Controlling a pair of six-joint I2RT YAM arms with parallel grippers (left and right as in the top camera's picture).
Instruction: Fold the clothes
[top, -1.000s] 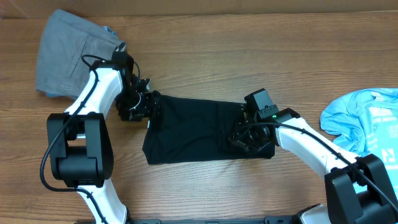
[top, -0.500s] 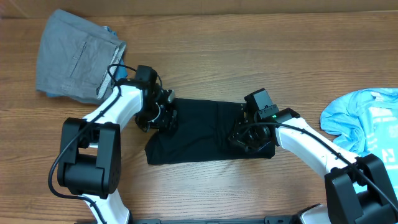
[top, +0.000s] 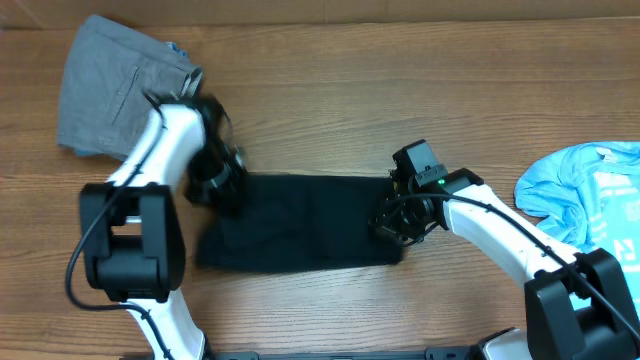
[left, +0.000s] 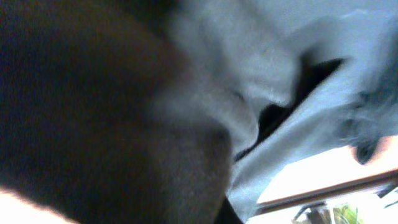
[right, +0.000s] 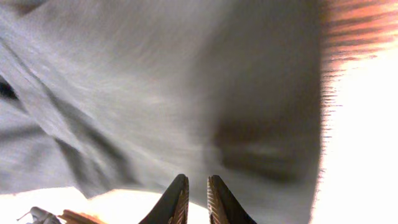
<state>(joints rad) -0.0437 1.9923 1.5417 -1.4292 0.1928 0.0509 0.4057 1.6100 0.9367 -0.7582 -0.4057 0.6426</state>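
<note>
Standing beside the rig, I see the black garment (top: 300, 225) lying spread flat in the middle of the surface (top: 330, 100), a little toward the near edge, with an arm at each end of it. The left end effector (top: 218, 182) sits on the garment's far left corner, and the right end effector (top: 395, 222) rests on its right edge, so the cloth looks stretched between the two (a sensible way to take out slack before a fold).

From the right wrist view, the fingers (right: 177, 190) are drawn nearly together with only a slit between them, and grey-looking fabric fills the frame beyond. I judge they are nipping the right hem to anchor it. The left wrist view is all blur and dark cloth pressed close to the lens, so I cannot tell whether that end effector is apart or clamped.

A grey garment (top: 120, 90) sits folded at the far left corner, apparently set aside as done, while a blue shirt (top: 585, 195) lies crumpled at the right edge, presumably waiting its turn.

My guess is that the black piece is being smoothed and squared for its next fold. The risk is a pull from one end dragging the cloth out of the other's hold.
</note>
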